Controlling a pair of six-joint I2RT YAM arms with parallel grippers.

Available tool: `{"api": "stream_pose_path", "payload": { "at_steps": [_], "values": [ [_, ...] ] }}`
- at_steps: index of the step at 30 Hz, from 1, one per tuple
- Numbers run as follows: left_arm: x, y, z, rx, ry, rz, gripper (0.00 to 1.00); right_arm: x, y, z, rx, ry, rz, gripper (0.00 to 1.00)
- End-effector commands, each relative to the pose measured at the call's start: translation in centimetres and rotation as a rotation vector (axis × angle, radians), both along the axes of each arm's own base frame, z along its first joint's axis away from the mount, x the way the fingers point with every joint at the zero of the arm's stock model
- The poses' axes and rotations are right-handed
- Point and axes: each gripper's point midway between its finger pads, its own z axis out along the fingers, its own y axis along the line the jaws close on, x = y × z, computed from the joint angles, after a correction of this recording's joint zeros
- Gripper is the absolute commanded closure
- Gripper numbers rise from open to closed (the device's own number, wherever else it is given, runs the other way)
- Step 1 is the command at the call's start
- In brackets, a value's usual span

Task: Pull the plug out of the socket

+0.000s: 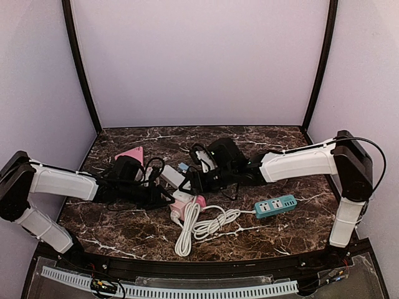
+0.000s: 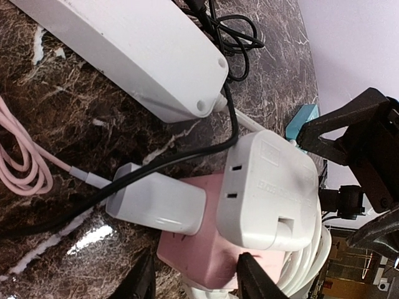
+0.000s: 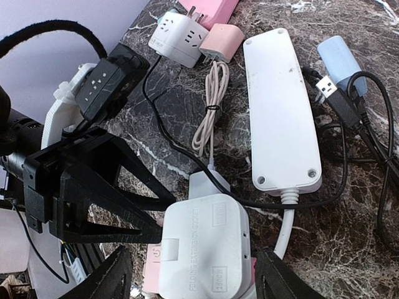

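Note:
A pink cube socket [image 2: 199, 246] lies on the marble table [image 1: 112, 230]. A big white plug [image 2: 268, 187] is seated on its top face and a small white charger [image 2: 156, 202] on its side. My left gripper [image 2: 199, 283] is open and straddles the socket: one finger touches it, the other stands just off its edge. My right gripper [image 3: 196, 283] is open around the white plug [image 3: 202, 249], with a small gap on one side. In the top view both grippers, left [image 1: 167, 198] and right [image 1: 194, 185], meet over the socket [image 1: 199, 201].
A white power strip [image 3: 280, 106] lies just beyond, and a black cable [image 2: 187, 156] crosses the charger. The plug's coiled white cord [image 1: 199, 224] lies toward the front. A teal power strip [image 1: 275, 205] lies to the right. Small white [image 3: 177, 34] and pink [image 3: 219, 42] adapters lie farther back.

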Motion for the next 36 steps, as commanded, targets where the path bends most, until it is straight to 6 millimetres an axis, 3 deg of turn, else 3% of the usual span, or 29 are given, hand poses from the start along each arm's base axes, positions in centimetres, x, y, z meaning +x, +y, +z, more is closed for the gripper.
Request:
{"api": "stream_pose_path", "payload": {
  "at_steps": [1, 10, 15, 19, 36],
  "values": [
    [-1.0, 0.2, -1.3, 0.019, 0.037, -0.013, 0.58, -0.2, 1.0, 0.7, 0.023, 0.001, 0.020, 0.34],
    [-1.1, 0.1, -1.3, 0.013, 0.035, -0.011, 0.59, -0.6, 1.4, 2.5, 0.054, -0.019, 0.020, 0.35],
    [-1.1, 0.3, -1.3, 0.017, 0.032, -0.011, 0.59, 0.9, -1.4, 1.2, -0.062, -0.043, -0.103, 0.33],
    [-1.1, 0.4, -1.2, 0.019, 0.029, -0.008, 0.59, 1.2, -2.4, 0.4, -0.096, -0.022, -0.129, 0.32],
    [-1.1, 0.4, -0.8, 0.015, 0.021, -0.005, 0.60, -0.7, 0.2, -0.8, -0.074, 0.038, 0.019, 0.33]
  ]
}}
